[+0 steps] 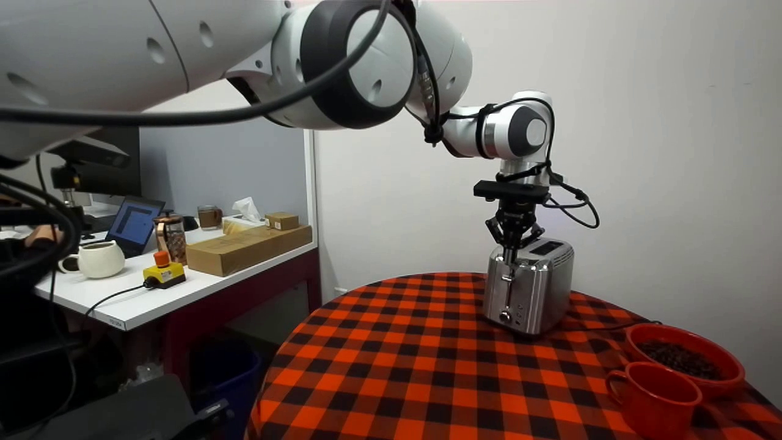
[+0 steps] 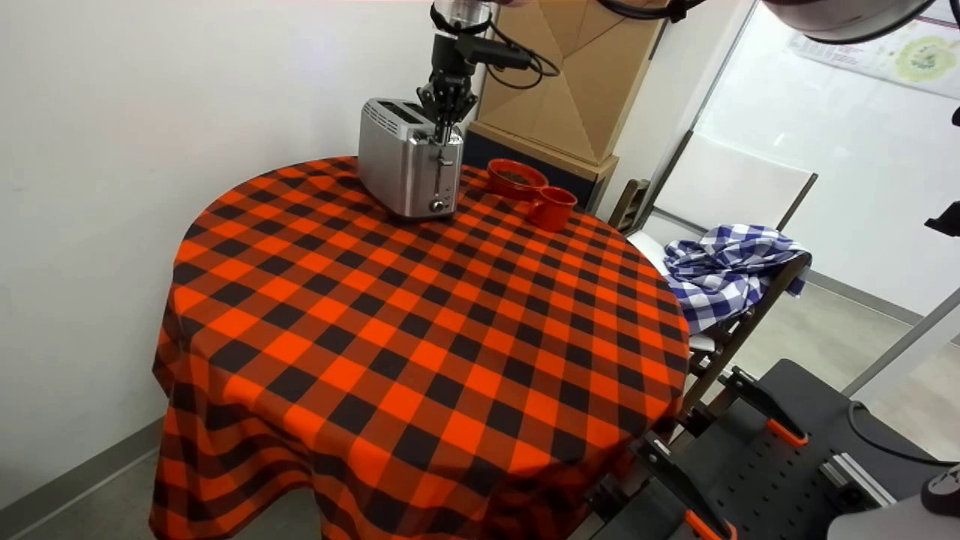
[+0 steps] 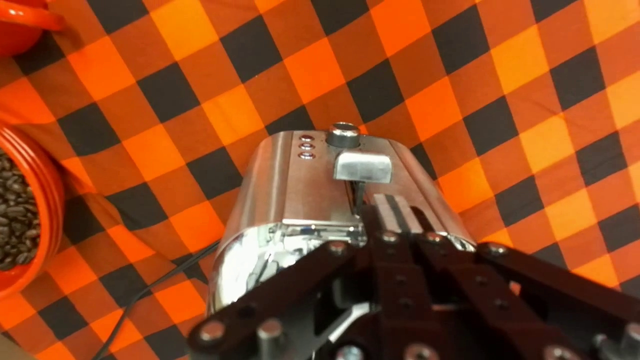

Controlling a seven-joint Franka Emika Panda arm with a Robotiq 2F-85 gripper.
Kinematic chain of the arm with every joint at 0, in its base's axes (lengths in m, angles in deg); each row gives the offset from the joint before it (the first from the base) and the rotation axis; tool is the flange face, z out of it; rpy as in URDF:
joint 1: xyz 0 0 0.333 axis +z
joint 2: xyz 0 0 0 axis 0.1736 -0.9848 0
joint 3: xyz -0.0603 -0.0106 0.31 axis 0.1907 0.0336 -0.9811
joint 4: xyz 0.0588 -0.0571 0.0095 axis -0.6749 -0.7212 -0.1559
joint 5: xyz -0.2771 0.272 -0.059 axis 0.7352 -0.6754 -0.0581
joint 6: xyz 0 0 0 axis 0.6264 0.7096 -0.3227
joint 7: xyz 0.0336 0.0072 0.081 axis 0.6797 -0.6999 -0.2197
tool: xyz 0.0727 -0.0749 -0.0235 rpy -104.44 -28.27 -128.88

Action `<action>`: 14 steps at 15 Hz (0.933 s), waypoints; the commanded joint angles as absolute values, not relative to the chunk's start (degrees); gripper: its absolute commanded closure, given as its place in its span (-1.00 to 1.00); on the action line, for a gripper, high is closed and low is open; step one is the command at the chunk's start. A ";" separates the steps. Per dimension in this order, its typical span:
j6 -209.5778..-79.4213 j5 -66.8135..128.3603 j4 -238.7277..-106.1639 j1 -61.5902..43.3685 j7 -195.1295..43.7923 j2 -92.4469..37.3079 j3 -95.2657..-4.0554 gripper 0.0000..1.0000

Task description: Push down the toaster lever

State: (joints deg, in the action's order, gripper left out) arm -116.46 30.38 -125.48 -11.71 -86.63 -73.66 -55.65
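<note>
Silver toaster (image 1: pixel 533 293) stands with its lever (image 3: pixel 363 167) just below my pincer (image 3: pixel 394 204), closed and empty, so I should centre over it and press straight down

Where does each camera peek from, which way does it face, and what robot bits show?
An exterior view: up close to the white arm, facing the toaster and wall; much of the arm and the gripper show.
An exterior view: high up, looking slantwise down at the checked tablecloth; the gripper and bits of arm show.
Wrist view: fixed to the arm's end, looking down at the toaster's lever; the gripper shows.
Both exterior views share the toaster, gripper, red mug and bowl.
</note>
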 commanded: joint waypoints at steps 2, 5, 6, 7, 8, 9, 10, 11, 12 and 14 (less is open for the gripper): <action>-116.21 30.24 -121.91 -11.94 -84.76 -77.37 -55.27 0.99; -117.52 31.01 -122.53 -12.21 -85.03 -78.94 -54.45 0.99; -118.24 31.26 -122.60 -12.23 -85.21 -79.54 -54.26 0.99; -119.12 31.63 -122.65 -12.10 -85.43 -80.14 -53.96 0.99; -119.35 32.00 -122.69 -11.88 -85.46 -80.41 -53.73 0.99; -119.97 32.51 -122.74 -11.63 -85.64 -80.83 -53.50 0.99; -120.37 32.86 -122.84 -11.39 -85.69 -81.02 -53.34 0.99; -121.15 33.33 -123.01 -11.10 -85.94 -81.39 -53.18 0.99; -121.95 33.80 -123.28 -10.87 -86.15 -81.79 -53.08 0.99; -124.17 35.10 -124.03 -10.38 -86.75 -82.21 -52.95 0.99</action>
